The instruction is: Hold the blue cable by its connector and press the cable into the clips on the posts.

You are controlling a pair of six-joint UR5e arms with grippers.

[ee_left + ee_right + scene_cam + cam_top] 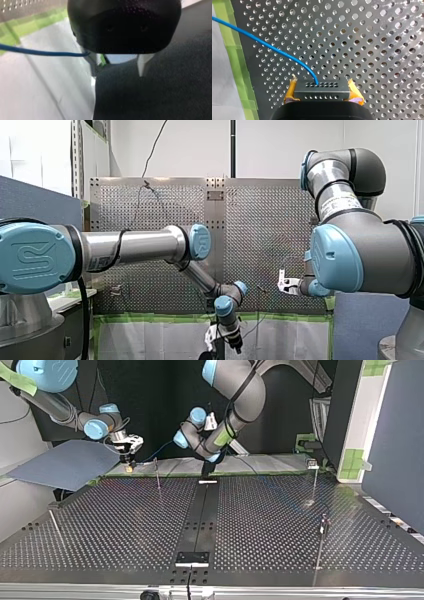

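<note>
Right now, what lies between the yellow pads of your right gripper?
The black connector of the blue cable, clamped between the pads; the right wrist view shows it.

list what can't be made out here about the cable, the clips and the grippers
- Left wrist view: the black body of my left gripper hides where the blue cable runs on.
- Top view: the clips on the posts are too small to tell whether any holds cable.
- Top view: my right gripper is too small to show the connector; only the right wrist view does.
</note>
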